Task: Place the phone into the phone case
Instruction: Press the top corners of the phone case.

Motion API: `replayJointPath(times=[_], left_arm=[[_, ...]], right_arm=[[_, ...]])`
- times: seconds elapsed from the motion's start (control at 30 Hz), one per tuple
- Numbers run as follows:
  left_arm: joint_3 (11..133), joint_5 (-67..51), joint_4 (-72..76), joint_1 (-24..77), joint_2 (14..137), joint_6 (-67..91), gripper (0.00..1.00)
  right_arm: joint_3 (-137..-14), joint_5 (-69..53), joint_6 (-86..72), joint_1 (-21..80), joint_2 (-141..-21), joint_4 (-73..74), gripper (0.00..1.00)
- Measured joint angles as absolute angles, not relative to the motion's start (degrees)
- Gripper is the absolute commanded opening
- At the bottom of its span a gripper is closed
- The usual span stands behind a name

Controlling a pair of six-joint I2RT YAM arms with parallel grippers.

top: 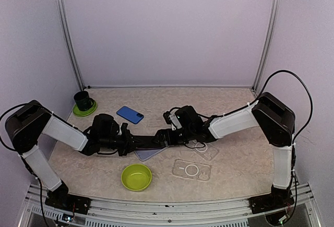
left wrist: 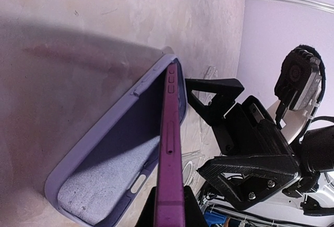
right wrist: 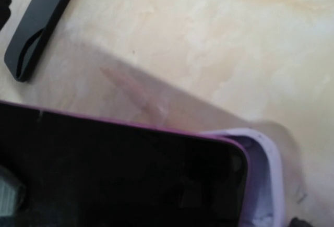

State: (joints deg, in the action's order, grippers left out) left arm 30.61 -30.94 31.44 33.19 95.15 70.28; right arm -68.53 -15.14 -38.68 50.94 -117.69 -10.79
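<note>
Purple phone [left wrist: 169, 148], pinched on edge in the left jaws. Its far corner sits inside the end of the lavender case [left wrist: 99, 169], and its near end stands tilted up off the case. The right jaws gape wide just past the case's far end, holding nothing. The case rests on the marbled surface [top: 235, 107]. Beyond the case lies a blue phone [top: 130, 115]; nearer than it sits a green bowl [top: 136, 177] — and to its right, a clear case [top: 192, 170].
</note>
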Motion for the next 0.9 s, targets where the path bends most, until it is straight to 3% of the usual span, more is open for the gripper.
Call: replayJointPath(times=[0.9], left_arm=[[26.1,-29.4,51.2,35.1,102.8,79.3,0.00]], right_arm=[[-67.9,-13.9,-39.7,51.8,-117.7,-12.3,0.99]])
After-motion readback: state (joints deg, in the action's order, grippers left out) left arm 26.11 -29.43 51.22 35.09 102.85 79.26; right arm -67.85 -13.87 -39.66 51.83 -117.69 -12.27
